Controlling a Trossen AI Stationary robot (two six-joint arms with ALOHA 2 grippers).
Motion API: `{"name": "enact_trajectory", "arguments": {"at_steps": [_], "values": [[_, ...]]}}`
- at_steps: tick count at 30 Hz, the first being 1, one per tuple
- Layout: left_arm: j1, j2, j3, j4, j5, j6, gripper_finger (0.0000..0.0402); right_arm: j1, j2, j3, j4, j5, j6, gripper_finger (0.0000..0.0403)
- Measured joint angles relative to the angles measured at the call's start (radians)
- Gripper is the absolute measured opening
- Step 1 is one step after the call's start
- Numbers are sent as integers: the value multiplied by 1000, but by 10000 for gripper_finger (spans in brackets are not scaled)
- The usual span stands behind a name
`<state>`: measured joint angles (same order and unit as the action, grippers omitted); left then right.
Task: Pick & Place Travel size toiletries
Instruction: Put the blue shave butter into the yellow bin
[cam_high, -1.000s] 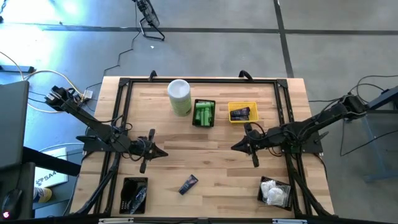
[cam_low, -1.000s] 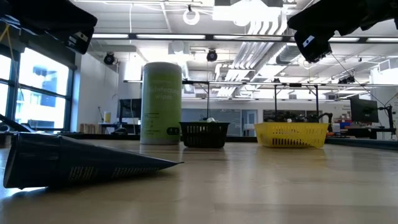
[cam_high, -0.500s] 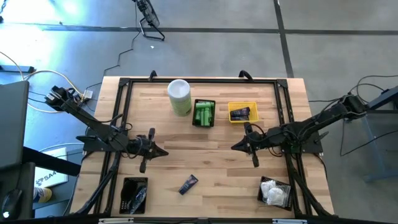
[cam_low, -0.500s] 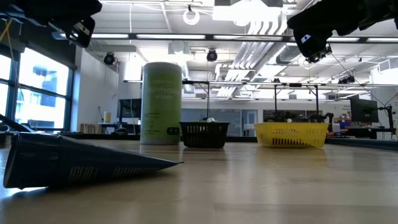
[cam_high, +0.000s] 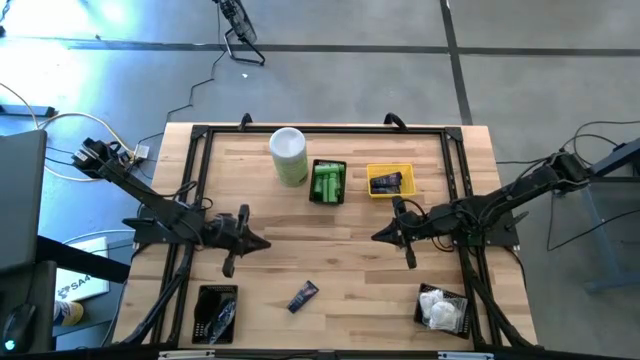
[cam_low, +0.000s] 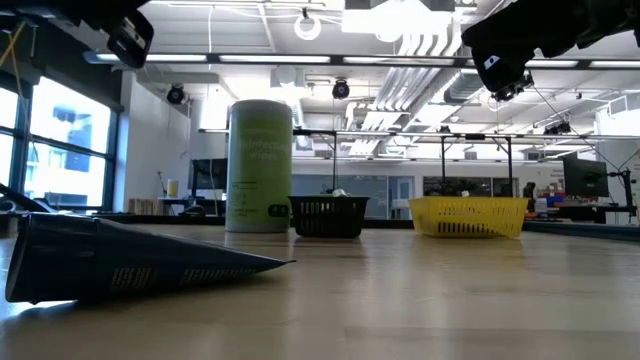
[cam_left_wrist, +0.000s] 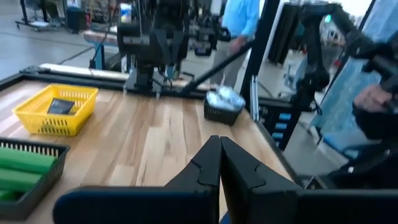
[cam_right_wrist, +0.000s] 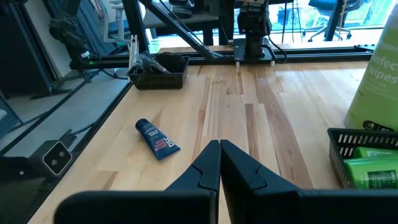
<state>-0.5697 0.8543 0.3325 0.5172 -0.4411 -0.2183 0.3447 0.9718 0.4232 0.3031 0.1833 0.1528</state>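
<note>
The left gripper (cam_high: 262, 244) hangs over the left half of the table (cam_high: 350, 270) with its two fingers pressed together on nothing, tips pointing toward the middle; the left wrist view shows the closed fingers (cam_left_wrist: 219, 163) meeting in a point above bare wood. The right gripper (cam_high: 378, 237) mirrors it from the other side — fingers together, empty, aimed at the centre, well apart from the left one. Between and in front of them a single dark navy tube (cam_high: 303, 296) lies loose on the wood near the front edge, seen in the right wrist view as a blue tube (cam_right_wrist: 157, 139) lying flat. The other toiletries sit in baskets: green bottles (cam_high: 327, 183) in a black basket (cam_high: 328, 201) at the back, two more dark tubes (cam_high: 386, 182) in the yellow basket (cam_high: 389, 168) just beside it, white packets (cam_high: 437, 307) in a black basket at the front right corner, and dark pieces (cam_high: 219, 319) in a black basket at the front left. A tall white-and-green canister (cam_high: 288, 156) stands upright left of the green bottles — in the low view it rises beside the baskets.
</note>
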Motion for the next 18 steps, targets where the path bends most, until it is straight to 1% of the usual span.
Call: {"name": "enact_trajectory", "arguments": {"at_steps": [3, 6, 10, 18], "values": [[0, 3, 6, 19, -28, -2, 1, 0, 0, 0, 0, 0, 0, 3], [0, 36, 31, 15, -76, -15, 1, 0, 0, 0, 0, 0, 0, 3], [0, 122, 84, 15, -99, -15, 1, 0, 0, 0, 0, 0, 0, 3], [0, 297, 215, 11, -104, -22, 1, 0, 0, 0, 0, 0, 0, 4]]}}
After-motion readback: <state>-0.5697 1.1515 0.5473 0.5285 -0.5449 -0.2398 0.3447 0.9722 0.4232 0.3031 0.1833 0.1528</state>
